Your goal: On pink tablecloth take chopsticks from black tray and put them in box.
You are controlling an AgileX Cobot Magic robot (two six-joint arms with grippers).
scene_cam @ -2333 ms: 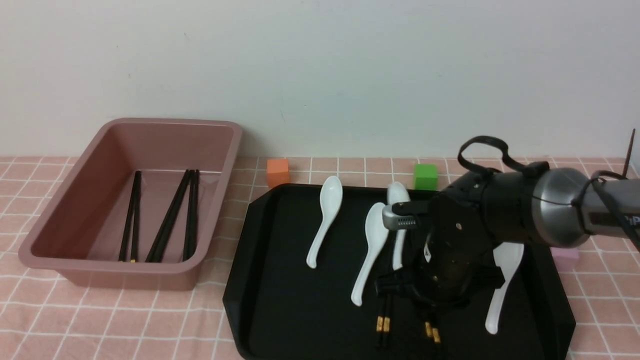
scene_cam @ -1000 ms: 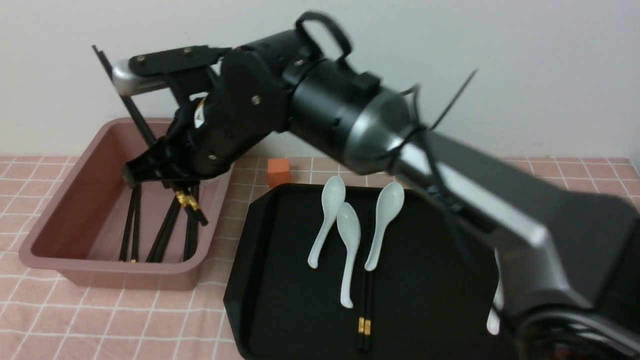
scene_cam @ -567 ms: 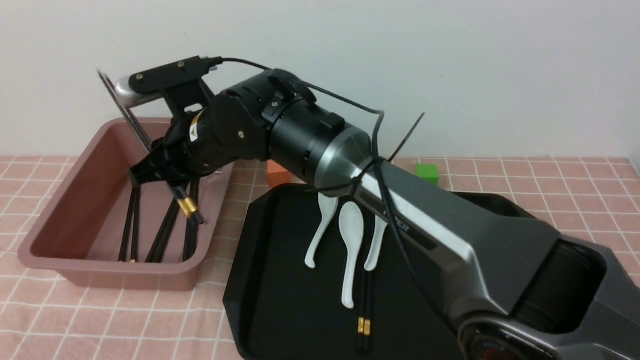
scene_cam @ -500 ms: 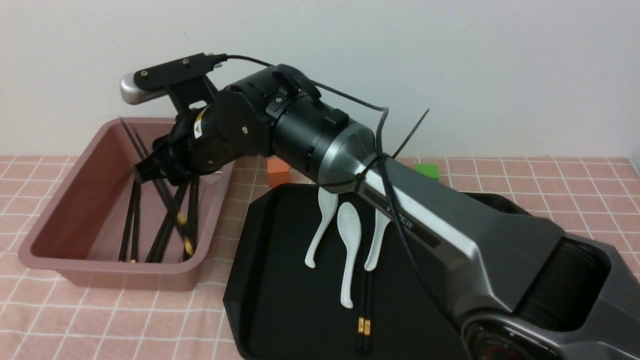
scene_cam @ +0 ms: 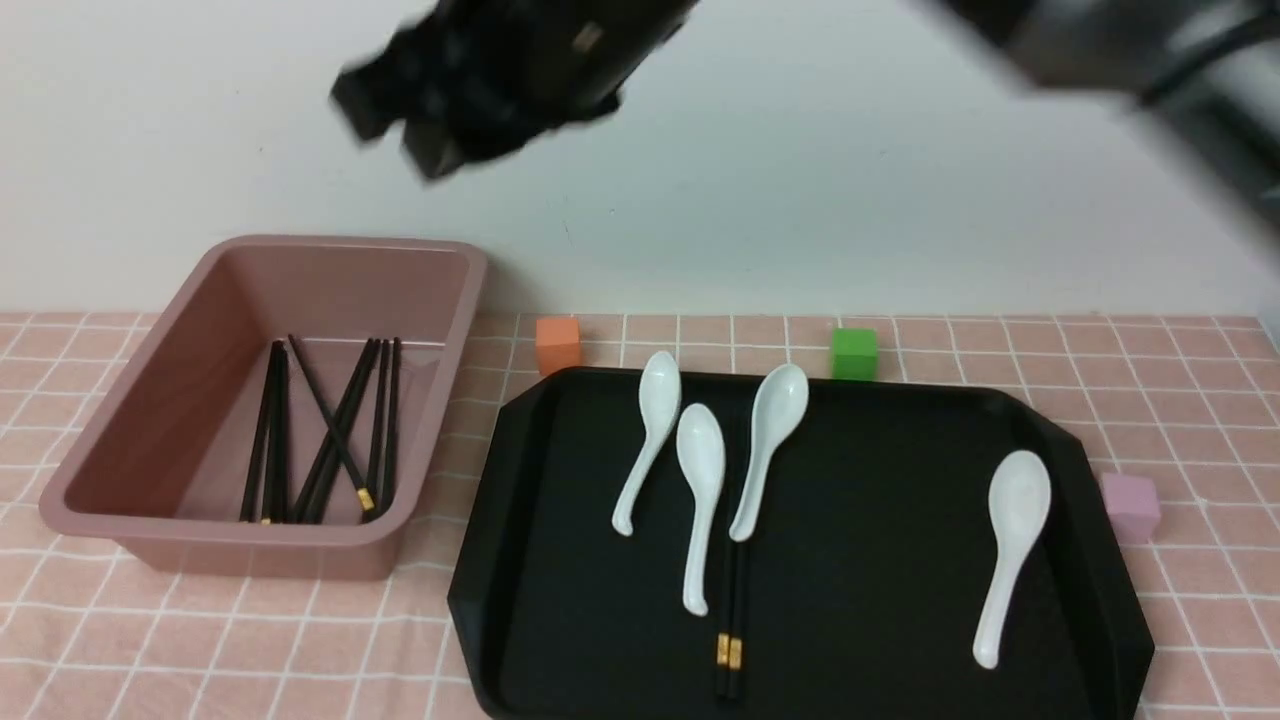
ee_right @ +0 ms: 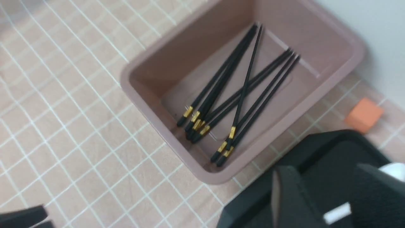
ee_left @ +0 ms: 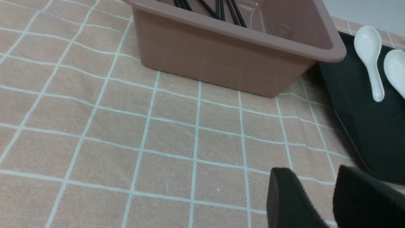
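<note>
- Leftmost, the pink tablecloth (scene_cam: 200, 640) covers the desk. The left fingers (ee_left: 284, 199) hang just above it at the lower right of the left wrist view, spread apart with nothing between them.
- Next comes the box (scene_cam: 260, 545), at the left of the front view, near the tray's left edge but apart from it.
- Several chopsticks (scene_cam: 330, 440) lie flat on the box floor with their gold-banded ends toward the near wall. One crosses the others at a slant.
- At the upper left of the front frame, the right arm (scene_cam: 470, 80) is only a dark blur against the wall. In the right wrist view the right fingers (ee_right: 284, 196) are spread and empty, high above the box corner and the tray.
- An orange cube (scene_cam: 557, 345) stands on the cloth between the box and the tray.
- The black tray (scene_cam: 580, 600) fills the centre and right and holds four white spoons (scene_cam: 700, 500): three close together and one alone at the right.
- One chopstick pair (scene_cam: 731, 640) lies on the tray beside the middle spoons' handles, gold bands toward the frame's lower edge.
- A green cube (scene_cam: 853, 353) stands just behind the tray's far rim, and a mauve cube (scene_cam: 1130, 505) is just off its right edge.
</note>
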